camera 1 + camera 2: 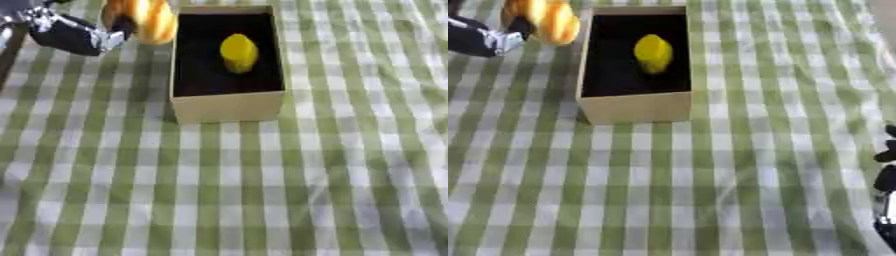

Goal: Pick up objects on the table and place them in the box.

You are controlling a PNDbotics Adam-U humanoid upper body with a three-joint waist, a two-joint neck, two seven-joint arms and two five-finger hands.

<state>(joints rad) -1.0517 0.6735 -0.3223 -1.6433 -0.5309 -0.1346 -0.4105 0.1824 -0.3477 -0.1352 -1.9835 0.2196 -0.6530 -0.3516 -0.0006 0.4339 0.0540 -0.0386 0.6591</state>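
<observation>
Bread, or something much like it, is what the left robot hand [74,34] has at the far left of the surface [262,190]: an orange-yellow, loaf-shaped object [144,19], held up just beside the box's left wall and not yet over the opening. The dark fingers look curled against its left side, so I judge the hand closed on it, though the blur hides the exact contact. The loaf's long axis runs roughly near to far, about parallel with the box's long sides.

Next to the right stands the cardboard box [227,107], open-topped with a dark inside, and a yellow lemon-like fruit [238,52] already lies in it, towards the far half. The box sits directly right of the held loaf, so the coming move looks like a short carry rightwards over the wall, with free room in the near half of the box.

At the near right edge, the right robot hand [885,180] barely shows; whether its fingers are open or closed I cannot tell. The left hand is plainly the farther one.
</observation>
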